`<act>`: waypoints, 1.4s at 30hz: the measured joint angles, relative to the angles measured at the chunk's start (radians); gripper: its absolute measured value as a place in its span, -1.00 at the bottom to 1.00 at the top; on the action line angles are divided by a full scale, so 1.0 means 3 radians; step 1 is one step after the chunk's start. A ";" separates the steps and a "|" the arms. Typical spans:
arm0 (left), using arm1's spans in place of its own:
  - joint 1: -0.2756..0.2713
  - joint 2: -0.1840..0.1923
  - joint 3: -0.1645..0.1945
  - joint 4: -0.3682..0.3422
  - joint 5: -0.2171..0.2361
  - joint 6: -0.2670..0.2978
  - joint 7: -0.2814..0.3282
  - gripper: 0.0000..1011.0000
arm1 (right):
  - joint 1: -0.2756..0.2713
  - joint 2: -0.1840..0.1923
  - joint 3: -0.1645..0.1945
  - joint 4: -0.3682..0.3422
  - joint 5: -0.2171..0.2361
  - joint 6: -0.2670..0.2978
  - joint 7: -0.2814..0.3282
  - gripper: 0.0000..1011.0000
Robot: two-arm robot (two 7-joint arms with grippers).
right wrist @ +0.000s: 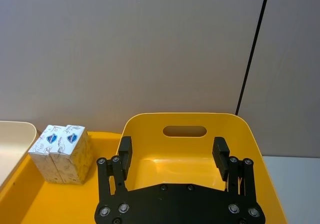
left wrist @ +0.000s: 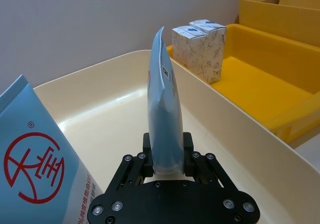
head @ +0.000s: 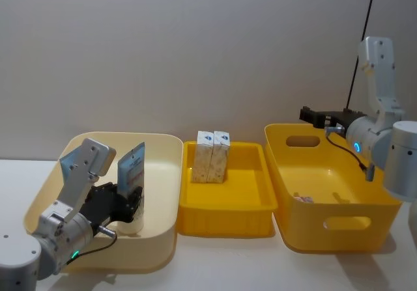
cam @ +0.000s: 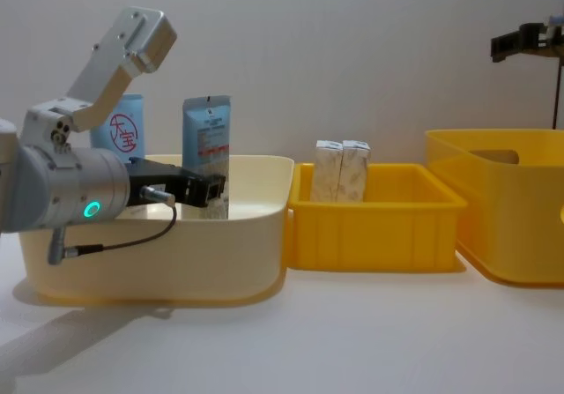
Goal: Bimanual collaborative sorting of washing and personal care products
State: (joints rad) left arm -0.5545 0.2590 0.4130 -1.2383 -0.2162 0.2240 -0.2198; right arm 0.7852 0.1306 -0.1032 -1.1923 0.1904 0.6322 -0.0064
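Note:
A flat light-blue tube [head: 132,167] stands upright in the cream bin [head: 166,174], and my left gripper [head: 130,196] is shut on its lower end. The left wrist view shows the fingers [left wrist: 188,146] pinching that tube [left wrist: 162,98]. A second blue tube with a red round logo [left wrist: 35,159] leans beside it in the same bin, also seen from the chest [cam: 119,130]. Two beige speckled cartons [head: 213,155] stand side by side in the small yellow tray [head: 228,206]. My right gripper [right wrist: 172,151] hangs open and holds nothing above the back of the large yellow bin [head: 339,222].
A small white and red item [head: 304,198] lies on the floor of the large yellow bin. The three containers sit in a row on the white table [head: 228,265], close to a grey wall. A black cable [head: 361,37] runs down behind the right arm.

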 joint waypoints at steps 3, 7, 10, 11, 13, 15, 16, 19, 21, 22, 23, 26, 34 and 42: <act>0.0000 0.0000 0.0000 0.0000 0.0000 0.0000 0.0000 -0.37 | 0.0000 0.0000 0.0000 0.0000 0.0000 0.0000 0.0000 0.98; 0.0000 0.0000 0.0000 0.0000 0.0000 0.0000 0.0000 -0.37 | 0.0000 0.0000 0.0000 0.0000 0.0000 0.0000 0.0000 0.98; 0.0000 0.0000 0.0000 0.0000 0.0000 0.0000 0.0000 -0.37 | 0.0000 0.0000 0.0000 0.0000 0.0000 0.0000 0.0000 0.98; 0.0000 0.0000 0.0000 0.0000 0.0000 0.0000 0.0000 -0.37 | 0.0000 0.0000 0.0000 0.0000 0.0000 0.0000 0.0000 0.98; 0.0000 0.0000 0.0000 0.0000 0.0000 0.0000 0.0000 -0.37 | 0.0000 0.0000 0.0000 0.0000 0.0000 0.0000 0.0000 0.98; 0.0000 0.0000 0.0000 0.0000 0.0000 0.0000 0.0000 -0.37 | 0.0000 0.0000 0.0000 0.0000 0.0000 0.0000 0.0000 0.98; 0.0000 0.0000 -0.0001 0.0000 0.0000 -0.0001 0.0000 -0.37 | 0.0000 0.0000 0.0000 0.0000 0.0000 0.0000 0.0000 0.98; -0.0024 -0.0002 0.0002 0.0018 0.0007 -0.0008 -0.0020 -0.37 | 0.0000 0.0000 0.0000 0.0000 0.0000 0.0000 0.0000 0.98; -0.0046 -0.0001 0.0006 0.0029 0.0014 -0.0016 -0.0041 -0.37 | 0.0000 0.0000 0.0000 0.0000 0.0000 0.0000 0.0000 0.98; -0.0058 -0.0002 0.0009 0.0035 0.0017 -0.0020 -0.0053 -0.37 | 0.0000 0.0000 0.0000 0.0000 0.0000 0.0000 0.0000 0.98; -0.0091 0.0000 0.0016 0.0049 0.0024 -0.0029 -0.0080 -0.37 | 0.0000 0.0000 0.0000 0.0000 0.0000 0.0000 0.0000 0.98; -0.0151 0.0008 0.0027 0.0073 0.0034 -0.0052 -0.0144 -0.37 | 0.0000 0.0000 0.0000 0.0000 0.0000 0.0000 0.0000 0.98; -0.0296 0.0026 0.0031 0.0091 0.0046 -0.0136 -0.0286 -0.37 | 0.0000 0.0000 0.0000 0.0000 0.0000 0.0000 0.0000 0.98; -0.0414 0.0018 -0.0025 0.0015 0.0023 -0.0237 -0.0383 -0.37 | 0.0000 0.0000 0.0000 0.0000 0.0000 0.0000 0.0000 0.98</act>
State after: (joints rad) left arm -0.6786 0.2644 0.4055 -1.2339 -0.2094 0.1528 -0.3347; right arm 0.7852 0.1306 -0.1032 -1.1923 0.1904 0.6322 -0.0064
